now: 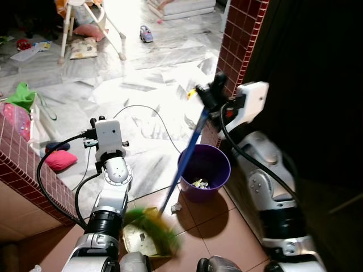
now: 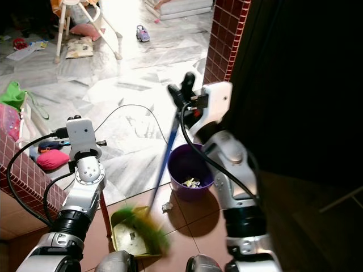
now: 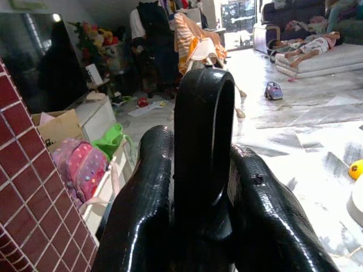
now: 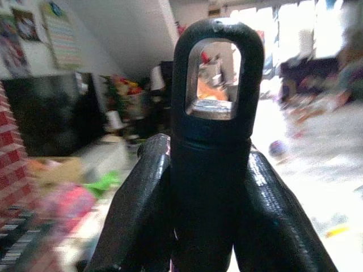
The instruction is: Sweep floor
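Two tools: a broom in one arm, a dustpan in the other, so litter can be brushed from floor into pan.
Right gripper (image 1: pixel 211 93): raised near the red brick pillar (image 1: pixel 241 39), fingers (image 4: pixel 136 209) clamped round the black top end of the broom handle (image 4: pixel 212 107); a high hold lets the long shaft swing.
Broom (image 1: pixel 184 161): blue shaft slants down from that grip to its green bristles (image 1: pixel 153 226), blurred, low over the brown tiles just before the robot's feet.
Left gripper (image 3: pixel 204 221): closed on a black looped handle (image 3: pixel 203 141), which I judge to be the dustpan's, keeping the pan steady.
Dustpan (image 2: pixel 130 235): yellow-green, on the brown tiles, holding pale scraps, bristles at its mouth.
Purple bin (image 1: pixel 205 170): stands beside the pillar's foot, scraps inside; kept close for emptying.
Paper scrap (image 1: pixel 176 208): loose on the tile between bin and bristles.
Stage: collecting, by my reading; marble floor (image 1: pixel 147 85) beyond remains littered.
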